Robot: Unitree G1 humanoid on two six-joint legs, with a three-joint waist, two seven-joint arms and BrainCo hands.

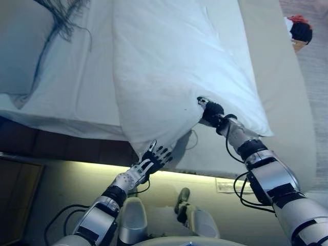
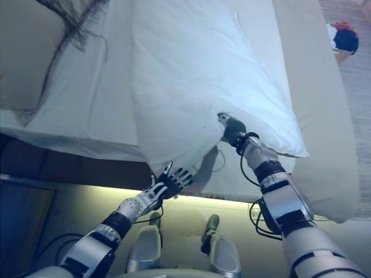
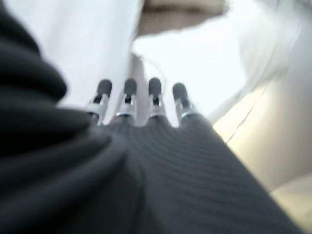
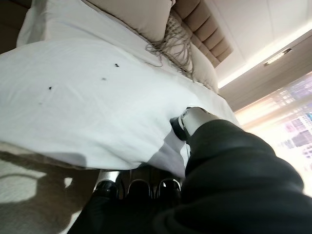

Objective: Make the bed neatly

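A white duvet [image 1: 174,61] lies folded over on the bed, its near corner hanging off the bed's edge. My right hand [image 1: 211,111] pinches the duvet's near edge; in the right wrist view its thumb [image 4: 187,122] lies on top of the duvet [image 4: 87,107] and its fingers [image 4: 139,187] are underneath. My left hand [image 1: 154,158] is open with spread straight fingers just over the hanging corner; in the left wrist view its fingers [image 3: 139,95] point at white cloth [image 3: 87,44].
A white sheet [image 1: 72,87] covers the bed's left part, a beige cover [image 1: 279,77] the right. A pillow [image 1: 20,46] with a dark fringed throw [image 1: 61,18] lies at the far left. A dark bed frame [image 1: 66,146] runs below. A red and dark object [image 1: 300,31] sits on the floor.
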